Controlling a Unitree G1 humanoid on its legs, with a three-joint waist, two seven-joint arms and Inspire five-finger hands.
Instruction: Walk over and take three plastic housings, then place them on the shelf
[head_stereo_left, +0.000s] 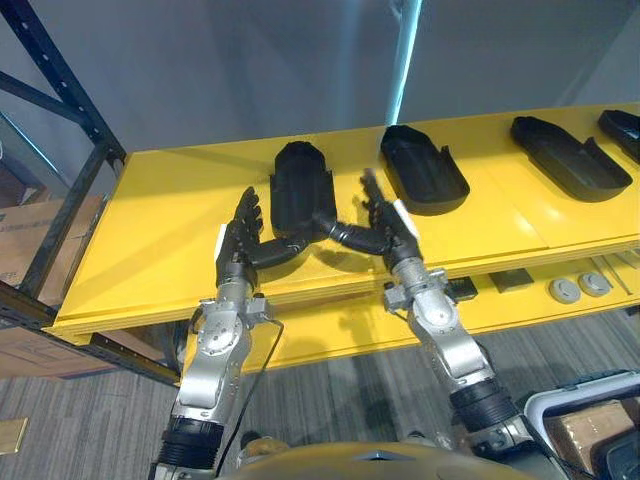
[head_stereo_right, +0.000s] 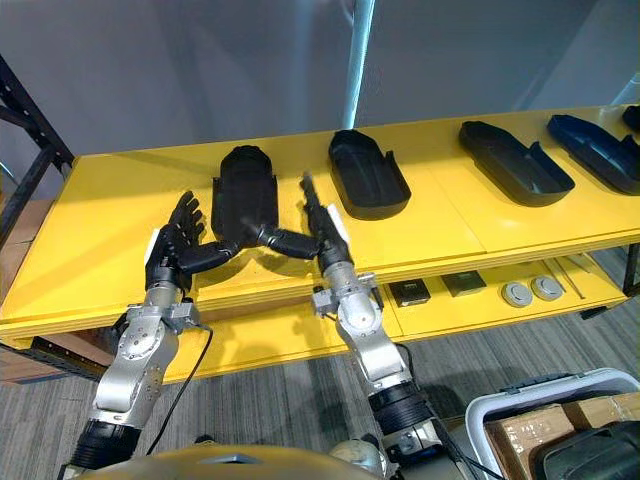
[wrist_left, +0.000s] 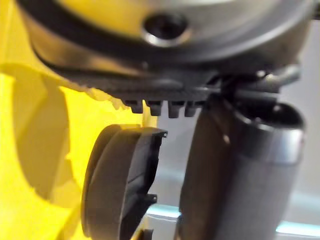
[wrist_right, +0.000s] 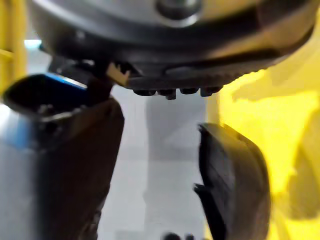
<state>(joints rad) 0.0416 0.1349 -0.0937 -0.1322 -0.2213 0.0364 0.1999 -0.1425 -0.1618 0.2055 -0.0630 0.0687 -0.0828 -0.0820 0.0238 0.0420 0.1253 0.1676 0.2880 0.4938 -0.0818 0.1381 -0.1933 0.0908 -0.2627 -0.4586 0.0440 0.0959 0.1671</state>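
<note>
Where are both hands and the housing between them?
left hand (head_stereo_left: 240, 234), left eye view, hand's middle.
right hand (head_stereo_left: 392, 236), left eye view, hand's middle.
housing (head_stereo_left: 302, 185), left eye view, its middle.

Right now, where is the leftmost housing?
Left eye view: leftmost housing lies on the yellow shelf, left of centre, between left robot hand and right robot hand.

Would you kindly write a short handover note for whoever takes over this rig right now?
Left hand: open, fingers straight, thumb at the near end of the leftmost housing.
Right hand: open, thumb at that same end from the other side.
On the yellow shelf: leftmost housing, second housing, third housing, fourth housing.
Done: nothing is gripped.
Left: unclear how many of the three are placed.
</note>
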